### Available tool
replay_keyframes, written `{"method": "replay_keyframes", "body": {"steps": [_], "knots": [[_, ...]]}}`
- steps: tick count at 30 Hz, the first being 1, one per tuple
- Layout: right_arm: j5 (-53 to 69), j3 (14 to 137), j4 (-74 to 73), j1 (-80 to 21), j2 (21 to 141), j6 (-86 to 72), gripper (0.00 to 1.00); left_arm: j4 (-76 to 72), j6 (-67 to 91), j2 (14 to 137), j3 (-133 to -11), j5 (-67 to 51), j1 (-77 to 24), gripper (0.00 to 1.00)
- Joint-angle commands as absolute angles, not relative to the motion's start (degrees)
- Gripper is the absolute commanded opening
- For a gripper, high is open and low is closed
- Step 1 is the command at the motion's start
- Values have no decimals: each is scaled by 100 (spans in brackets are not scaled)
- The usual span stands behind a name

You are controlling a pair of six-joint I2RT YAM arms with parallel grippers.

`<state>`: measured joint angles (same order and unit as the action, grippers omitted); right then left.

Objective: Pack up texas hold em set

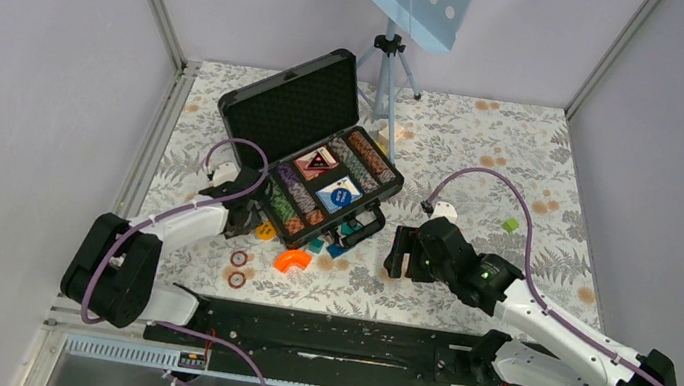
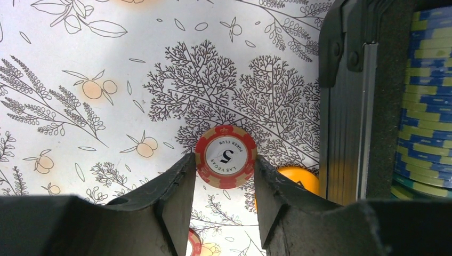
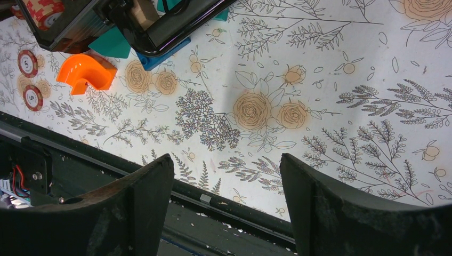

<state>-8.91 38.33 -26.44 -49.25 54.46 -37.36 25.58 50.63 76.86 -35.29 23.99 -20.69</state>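
The open black briefcase (image 1: 302,107) of the texas hold em set stands at the table's middle back. It holds rows of striped chips (image 1: 368,158), a red deck (image 1: 317,161) and a blue deck (image 1: 339,194). My left gripper (image 2: 224,158) is by the case's left corner (image 2: 346,106), and its fingertips (image 2: 184,170) touch both sides of a red "5" poker chip (image 2: 225,156) over the cloth. Two more red chips (image 1: 237,268) lie nearer the front. My right gripper (image 3: 226,170) hangs open and empty over the front edge, right of the case.
An orange curved piece (image 1: 291,261) and teal and blue blocks (image 1: 342,238) lie by the case handle (image 3: 160,32). A yellow round piece (image 2: 298,178) sits beside my left fingers. A tripod (image 1: 388,68) stands behind the case. A small green block (image 1: 511,224) lies at the right.
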Motion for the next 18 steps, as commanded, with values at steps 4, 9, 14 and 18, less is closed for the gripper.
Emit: {"method": "replay_keyframes", "body": {"steps": [4,9,14,18], "knots": [[-958,3789,-2599,-4948,5321,-3734,80,2461,5120,7491,-3377,2294,-2092,29],[-949,3792,-2599,-4948,5349,-3748,80,2482,5066,7305,-3353,2322,-2092,23],[-941,3805,-2591,-4948,5362,-3777,80,2602,5000,7141,-3425,2402,-2092,23],[-933,3805,-2592,-4953,5378,-3793,79,2680,4951,7077,-3497,2435,-2091,24]]}}
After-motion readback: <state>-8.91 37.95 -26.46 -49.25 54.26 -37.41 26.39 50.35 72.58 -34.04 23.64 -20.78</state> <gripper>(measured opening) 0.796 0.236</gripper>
